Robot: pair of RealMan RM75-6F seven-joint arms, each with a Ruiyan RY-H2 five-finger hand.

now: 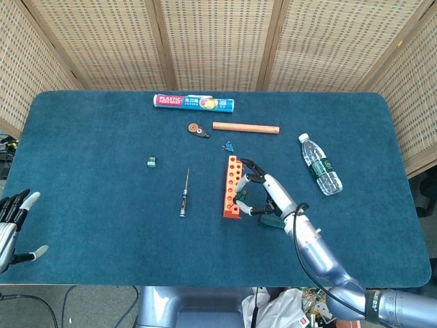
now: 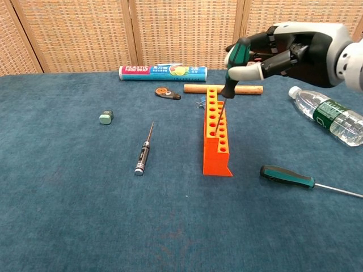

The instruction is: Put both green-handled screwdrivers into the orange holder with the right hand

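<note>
Right hand (image 1: pixel 263 195) just right of orange holder (image 1: pixel 232 186), fingers (image 1: pixel 250 165) curled toward it; they hold a green-handled screwdriver. Green handle (image 1: pixel 272 221) lies by wrist. Left hand (image 1: pixel 10 222) at counter (image 1: pixel 89 225) near-left edge, fingers spread. Black screwdriver (image 1: pixel 184 195) left of holder; water bottle (image 1: pixel 319 164) well right.

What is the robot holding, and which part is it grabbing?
The right hand holds a green-handled screwdriver by its handle, shaft tip in the orange holder. The left hand holds nothing.
</note>
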